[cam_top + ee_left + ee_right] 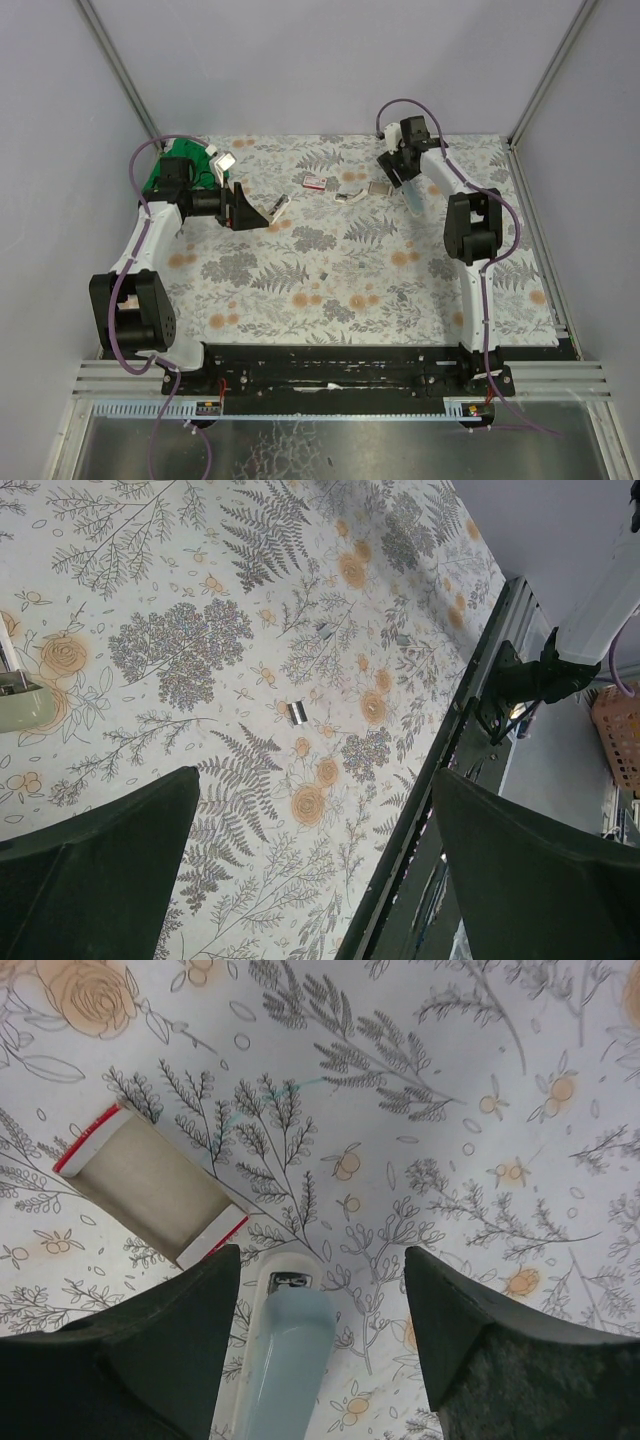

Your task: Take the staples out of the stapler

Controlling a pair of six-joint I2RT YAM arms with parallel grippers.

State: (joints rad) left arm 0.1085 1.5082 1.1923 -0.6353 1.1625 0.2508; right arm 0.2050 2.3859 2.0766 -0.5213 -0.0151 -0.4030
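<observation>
Right wrist view: pale blue stapler [285,1360] is being straddled, seemingly for grasping, by right gripper [318,1260], parted, unclamped; left gripper [315,775] wide, empty.

Mid-table cloth [300,310]: yours to cross freely, only the tiny staples [296,713] lying alone there. Far band: red-and-white box [316,181], open box tray [150,1185] and light-blue stapler [285,1360], the last lying between the parted fingers of your right gripper [320,1252]. Left: cream stapler [278,208] just beside your left gripper [315,778], green object [178,165] behind it in the far-left corner.
</observation>
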